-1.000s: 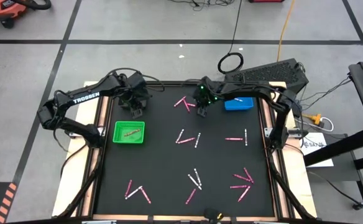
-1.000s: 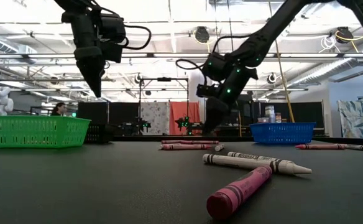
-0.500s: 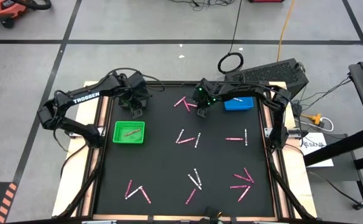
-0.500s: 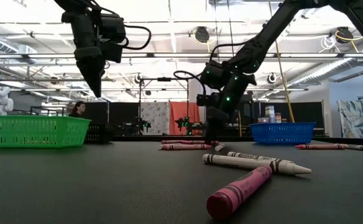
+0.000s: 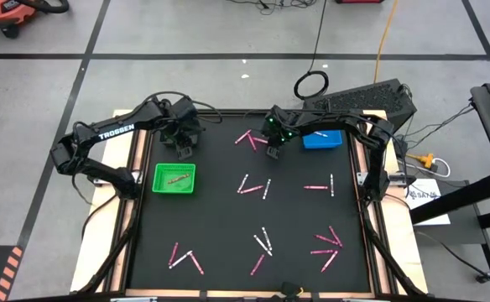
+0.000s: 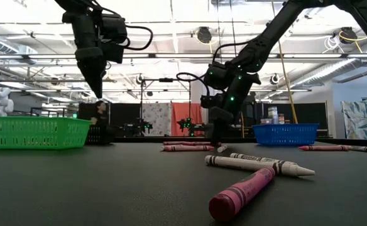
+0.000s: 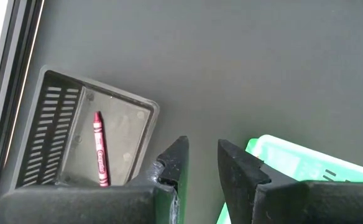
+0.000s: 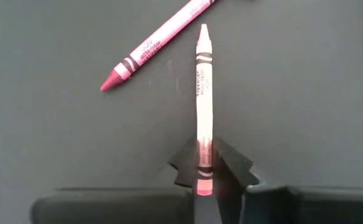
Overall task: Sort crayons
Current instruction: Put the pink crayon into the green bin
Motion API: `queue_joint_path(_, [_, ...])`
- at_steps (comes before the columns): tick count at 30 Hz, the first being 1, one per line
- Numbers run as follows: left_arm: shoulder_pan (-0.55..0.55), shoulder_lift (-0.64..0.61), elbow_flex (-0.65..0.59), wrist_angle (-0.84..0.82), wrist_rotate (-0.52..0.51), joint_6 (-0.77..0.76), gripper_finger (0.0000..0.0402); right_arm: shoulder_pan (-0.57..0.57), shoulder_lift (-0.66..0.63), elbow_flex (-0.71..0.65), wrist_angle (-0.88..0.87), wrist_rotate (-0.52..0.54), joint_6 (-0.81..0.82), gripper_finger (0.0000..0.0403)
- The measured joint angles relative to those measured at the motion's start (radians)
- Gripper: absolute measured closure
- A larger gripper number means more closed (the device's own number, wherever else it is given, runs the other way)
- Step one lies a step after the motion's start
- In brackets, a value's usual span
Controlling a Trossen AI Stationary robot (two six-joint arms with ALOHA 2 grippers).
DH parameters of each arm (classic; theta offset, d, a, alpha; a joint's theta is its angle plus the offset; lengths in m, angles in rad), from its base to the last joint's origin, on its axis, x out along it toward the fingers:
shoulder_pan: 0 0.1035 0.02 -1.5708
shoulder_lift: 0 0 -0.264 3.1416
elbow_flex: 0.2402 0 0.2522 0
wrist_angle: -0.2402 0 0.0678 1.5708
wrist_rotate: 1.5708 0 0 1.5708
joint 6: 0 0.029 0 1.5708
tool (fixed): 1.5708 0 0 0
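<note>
Black matte table (image 5: 228,218), flat, wood-edged frame. Crayons: thin paper-wrapped sticks, pink and white, scattered in small clusters, e.g. near-right group (image 5: 327,243), near-left group (image 5: 185,257), centre pair (image 5: 252,186). Low view: fat magenta crayon (image 6: 241,192) lying closest to lens, white one (image 6: 259,165) crossing just behind.

Green tray (image 5: 174,178): plastic mesh basket, square-ish, w/ one crayon inside, left side of table. Blue tray (image 5: 322,139): same mesh type, far right. Grey slotted tray (image 7: 91,138) in left wrist view, rectangular, holding one red crayon (image 7: 99,148).

Right gripper (image 8: 205,163): arm reaching in from right edge, wrist bent down, tip at table level at far centre, beside the pink cluster. Jaws clamped on pink crayon (image 8: 202,99) at its blunt end; crayon lying flat, pointing straight ahead of fingers. Second pink crayon (image 8: 160,43) angled nearby, not touching.

Left gripper (image 7: 200,163): arm folded along left edge, tip pointing down, hovering well above table beyond green tray. Jaws apart, narrow gap, nothing between.
</note>
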Motion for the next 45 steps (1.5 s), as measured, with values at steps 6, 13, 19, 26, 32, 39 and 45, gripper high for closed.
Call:
queue_joint_path(6, [0.000, 0.000, 0.000, 0.000, 0.000, 0.000, 0.0318, 0.000, 0.000, -0.001, -0.001, 0.000, 0.010, 0.0396])
queue_joint_path(13, [0.000, 0.000, 0.000, 0.000, 0.000, 0.000, 0.0318, 0.000, -0.007, 0.033, -0.085, -0.004, 0.019, 0.0400])
queue_joint_path(19, [-0.002, 0.000, 0.000, 0.013, 0.016, 0.000, 0.0318, 0.007, -0.014, 0.113, -0.210, -0.005, 0.014, 0.0402])
queue_joint_path(26, [-0.021, 0.000, 0.000, 0.073, 0.083, 0.001, 0.0318, 0.034, -0.099, 0.134, -0.235, -0.114, 0.000, 0.0402])
queue_joint_path(32, [-0.051, 0.000, 0.000, 0.166, 0.199, 0.000, 0.0318, 0.076, -0.210, 0.135, -0.231, -0.163, 0.016, 0.0402])
queue_joint_path(39, [-0.099, 0.001, 0.000, 0.297, 0.217, -0.013, 0.0318, 0.148, -0.330, 0.135, -0.210, -0.164, 0.026, 0.0403])
queue_joint_path(45, [-0.143, 0.001, 0.000, 0.438, 0.218, -0.078, 0.0318, 0.200, -0.425, 0.136, -0.185, -0.163, 0.039, 0.0403])
